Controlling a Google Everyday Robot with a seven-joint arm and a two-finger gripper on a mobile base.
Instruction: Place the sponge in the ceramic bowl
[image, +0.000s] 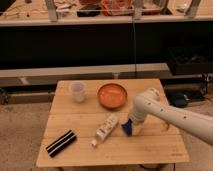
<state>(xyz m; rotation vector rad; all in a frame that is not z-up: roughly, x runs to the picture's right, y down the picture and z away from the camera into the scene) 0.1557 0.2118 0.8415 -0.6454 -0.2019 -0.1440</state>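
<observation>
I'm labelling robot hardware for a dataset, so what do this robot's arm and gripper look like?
The arm is a smooth, cream-white tube with a rounded, bulbous joint and small dark dots along its shell; no loose cables show. Its gripper, also pale, is at the lower end, low over the wooden table beside the white bottle.

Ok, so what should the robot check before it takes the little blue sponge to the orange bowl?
1. The pincer is down at the small bright blue sponge on the wooden table: ok.
2. Sponge actually held: cannot tell.
3. The round orange-brown ceramic bowl is upright and empty: ok.
4. The white plastic bottle lies close beside the sponge and might get bumped: not ok.
5. The small translucent white cup stands away from the way to the bowl: ok.
</observation>
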